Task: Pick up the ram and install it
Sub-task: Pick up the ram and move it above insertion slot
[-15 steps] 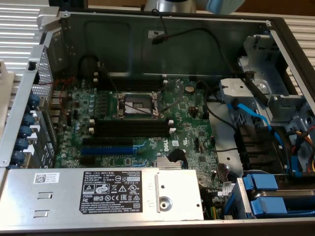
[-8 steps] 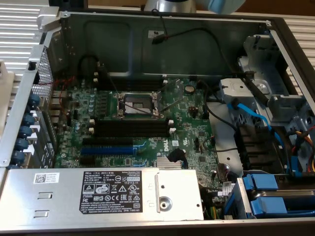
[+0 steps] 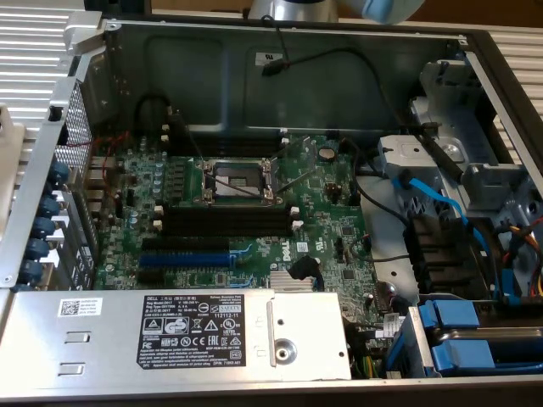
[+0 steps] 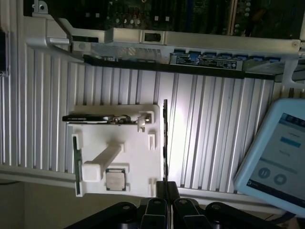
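Green motherboard (image 3: pixel 338 244), white fixture (image 4: pixel 136 164), tablet (image 4: pixel 279 152)

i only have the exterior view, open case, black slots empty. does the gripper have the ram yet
Observer: Yes, the gripper is shut on the ram, seen edge-on in the wrist view.
Operator: over the case?
Observer: No, outside the case, beside a white holder on a ribbed metal surface.
Operator: anything else on that holder
Observer: A square silver chip sits in it.

"DELL" on the power supply label (image 3: pixel 191 326)
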Controlling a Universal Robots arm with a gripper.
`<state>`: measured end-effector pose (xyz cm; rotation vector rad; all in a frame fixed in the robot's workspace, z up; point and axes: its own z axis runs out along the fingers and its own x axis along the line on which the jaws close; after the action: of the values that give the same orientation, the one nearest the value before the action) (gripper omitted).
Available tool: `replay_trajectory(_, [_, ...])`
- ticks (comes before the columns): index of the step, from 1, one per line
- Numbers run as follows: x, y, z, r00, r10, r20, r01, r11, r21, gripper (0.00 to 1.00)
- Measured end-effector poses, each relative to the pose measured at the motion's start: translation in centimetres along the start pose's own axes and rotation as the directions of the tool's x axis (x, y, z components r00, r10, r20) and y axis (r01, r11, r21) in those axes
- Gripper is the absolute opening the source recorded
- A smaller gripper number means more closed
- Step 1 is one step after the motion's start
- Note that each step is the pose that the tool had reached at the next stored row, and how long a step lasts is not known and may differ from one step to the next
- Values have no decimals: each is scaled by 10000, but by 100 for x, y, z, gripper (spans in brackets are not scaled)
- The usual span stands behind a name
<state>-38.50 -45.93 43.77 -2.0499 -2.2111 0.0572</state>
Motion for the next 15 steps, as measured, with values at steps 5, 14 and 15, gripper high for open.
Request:
replay_trajectory(5, [-31,183,-90,10000,8,-11,-8,9999,130,12])
replay_trajectory(14, [-83,549,-177,10000,22,-27,-21,9994,345,12])
replay_trajectory(15, [-90,590,-185,10000,23,-29,-22,9993,368,12])
